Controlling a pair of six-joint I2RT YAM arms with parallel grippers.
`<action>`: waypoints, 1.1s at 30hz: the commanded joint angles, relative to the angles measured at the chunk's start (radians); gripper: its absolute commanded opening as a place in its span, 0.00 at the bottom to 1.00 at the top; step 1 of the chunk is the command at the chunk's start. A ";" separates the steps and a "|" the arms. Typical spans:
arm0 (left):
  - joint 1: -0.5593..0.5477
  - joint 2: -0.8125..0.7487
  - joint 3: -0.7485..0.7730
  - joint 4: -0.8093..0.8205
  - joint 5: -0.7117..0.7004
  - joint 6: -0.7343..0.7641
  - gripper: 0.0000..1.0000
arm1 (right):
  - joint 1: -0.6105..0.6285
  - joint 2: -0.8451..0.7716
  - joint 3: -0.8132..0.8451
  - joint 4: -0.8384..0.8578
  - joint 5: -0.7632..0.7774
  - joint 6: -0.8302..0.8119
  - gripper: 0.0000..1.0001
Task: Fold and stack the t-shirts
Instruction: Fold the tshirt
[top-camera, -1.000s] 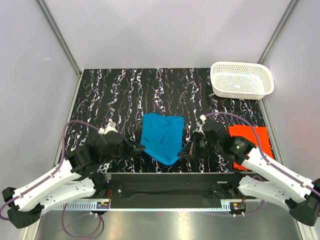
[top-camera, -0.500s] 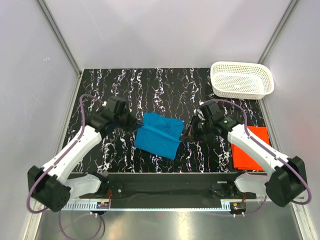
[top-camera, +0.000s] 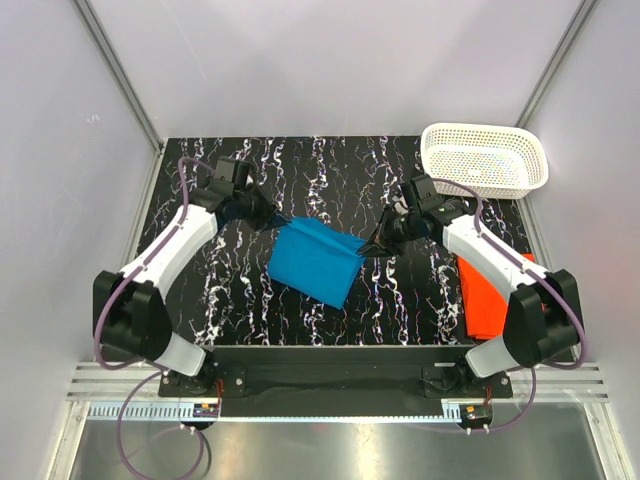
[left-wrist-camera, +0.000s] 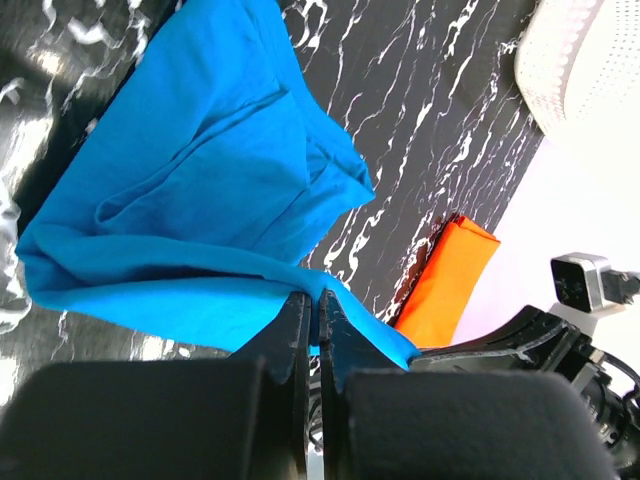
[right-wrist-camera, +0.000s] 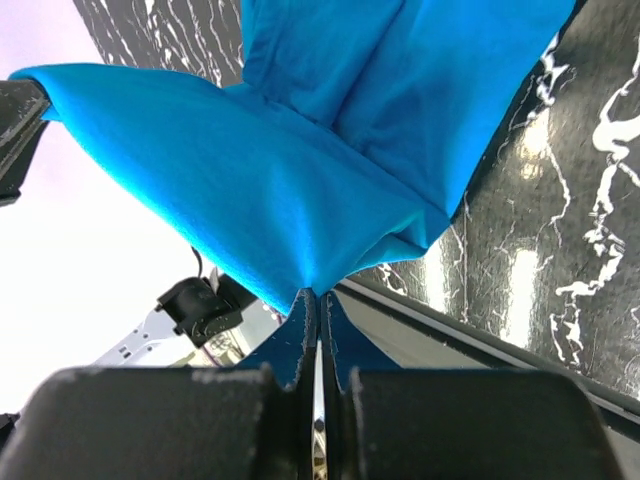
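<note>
The left tool (left-wrist-camera: 312, 303) and right tool (right-wrist-camera: 316, 298) are each pinching an edge of the blue t-shirt (top-camera: 315, 262), holding it raised over the middle of the surface (top-camera: 330, 170). This looks like a fold in progress. Next, the held edge needs laying flat across. The orange t-shirt (top-camera: 492, 300) is lying at the right.

Two white-shelled arms (top-camera: 170, 250) with black joints, black tools (top-camera: 268, 217), looping purple cables (top-camera: 183, 172).

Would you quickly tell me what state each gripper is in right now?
Left gripper: shut on an edge of the bright blue cloth t-shirt.
Right gripper: shut on the opposite edge of the same t-shirt.
</note>
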 joint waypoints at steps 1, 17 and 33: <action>0.026 0.065 0.087 0.072 0.076 0.054 0.00 | -0.029 0.035 0.057 -0.002 -0.047 -0.034 0.00; 0.058 0.321 0.262 0.123 0.146 0.082 0.00 | -0.112 0.257 0.163 -0.002 -0.119 -0.100 0.00; 0.099 0.553 0.382 0.143 0.251 0.108 0.05 | -0.151 0.404 0.249 0.000 -0.121 -0.085 0.02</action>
